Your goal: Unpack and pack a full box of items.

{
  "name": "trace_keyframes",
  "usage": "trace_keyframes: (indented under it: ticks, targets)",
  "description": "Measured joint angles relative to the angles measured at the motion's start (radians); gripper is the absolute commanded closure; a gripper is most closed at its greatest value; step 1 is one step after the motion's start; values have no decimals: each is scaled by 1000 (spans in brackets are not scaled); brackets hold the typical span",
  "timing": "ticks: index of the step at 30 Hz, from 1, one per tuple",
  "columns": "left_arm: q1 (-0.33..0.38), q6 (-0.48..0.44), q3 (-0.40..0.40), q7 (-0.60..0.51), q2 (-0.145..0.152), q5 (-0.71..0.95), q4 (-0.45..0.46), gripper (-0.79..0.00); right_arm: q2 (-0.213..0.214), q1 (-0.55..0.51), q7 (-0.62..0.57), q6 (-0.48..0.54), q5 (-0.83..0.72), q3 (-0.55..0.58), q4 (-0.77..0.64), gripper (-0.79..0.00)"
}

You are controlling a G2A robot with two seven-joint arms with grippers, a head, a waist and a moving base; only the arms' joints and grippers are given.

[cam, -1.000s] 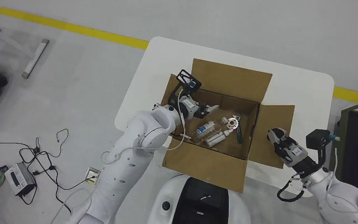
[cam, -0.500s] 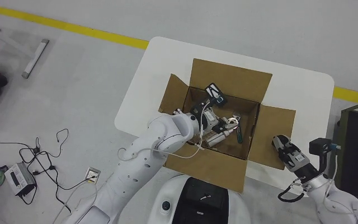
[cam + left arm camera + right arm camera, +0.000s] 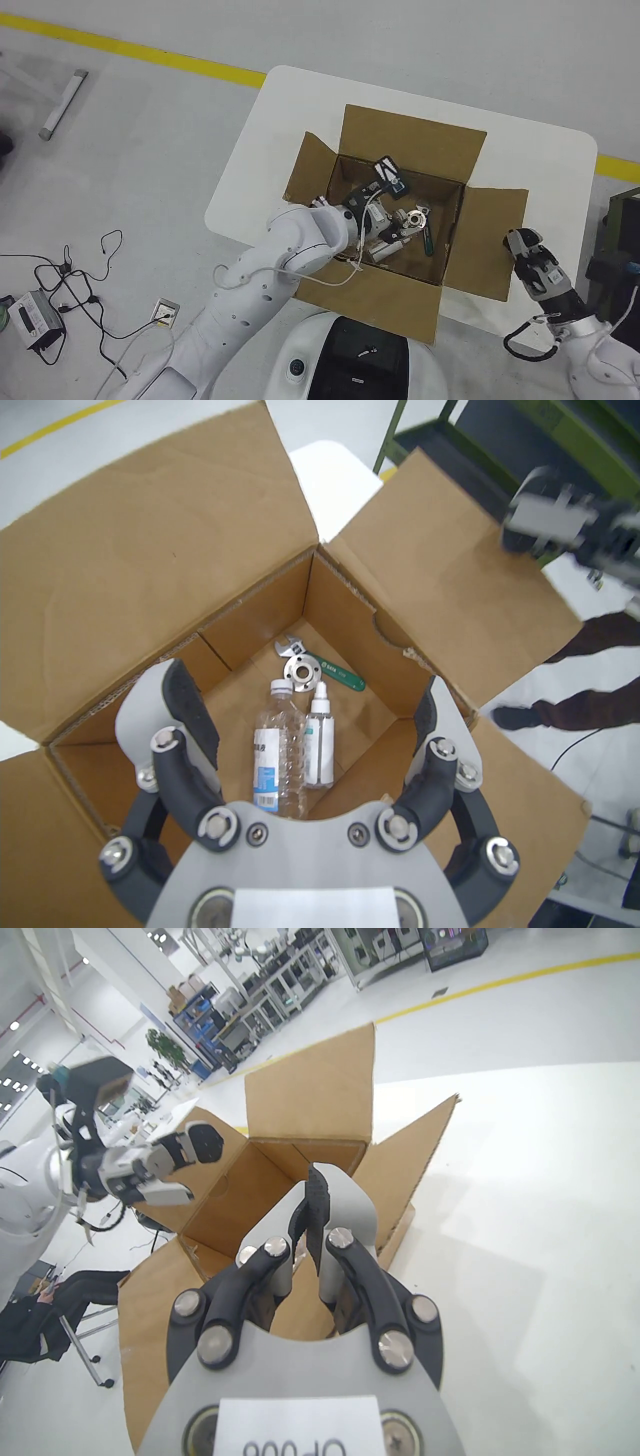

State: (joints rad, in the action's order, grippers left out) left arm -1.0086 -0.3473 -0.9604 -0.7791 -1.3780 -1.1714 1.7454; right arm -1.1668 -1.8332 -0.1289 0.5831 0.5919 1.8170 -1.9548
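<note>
On the white tabletop (image 3: pixel 270 130), the cardboard box (image 3: pixel 410 140) stands with its four flaps folded out. The left hand (image 3: pixel 302 695) hangs over the box opening, fingers spread wide, holding nothing. The right hand (image 3: pixel 315 1188) is outside the box by its right-side flap, fingers pressed together, empty. On the box floor lie a clear water bottle (image 3: pixel 275 750), a dropper bottle (image 3: pixel 319 745) alongside it, a green-handled wrench (image 3: pixel 340 674) and a metal flange (image 3: pixel 301 671) overlapping the wrench.

White jointed arm (image 3: pixel 285 255), grey gripper (image 3: pixel 302 685) with black ribbed pads (image 3: pixel 190 705), silver screws (image 3: pixel 216 826)
</note>
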Motion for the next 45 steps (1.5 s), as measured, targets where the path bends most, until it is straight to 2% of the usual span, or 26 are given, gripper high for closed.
trace_keyframes:
  ticks: [4,11,18,24,28,37,42,45]
  targets:
    - [70,-49,69,-91,-8,-70,-59,-785,-1,-23,51,21,-22,37,-52,-3]
    - [179,-65,170,-124,-32,-183,-201,-785,-3,-68,116,51,-48,125,-97,0]
    - [183,-58,173,-125,-33,-188,-208,-785,-8,-114,175,52,-36,219,-41,0]
    - [178,-54,172,-122,-33,-189,-214,-785,-19,-145,228,-25,20,239,5,0]
    - [163,-27,173,-135,-37,-169,-280,-785,-24,-140,227,-60,51,214,11,0]
    - [227,0,269,-198,-75,-209,-429,-785,-29,-119,224,-63,66,183,12,0]
    - [255,67,286,-190,-97,-211,-502,-785,-32,-116,219,-55,69,168,13,0]
    - [276,73,300,-204,-110,-201,-543,-785,-33,-114,218,-55,74,161,14,0]
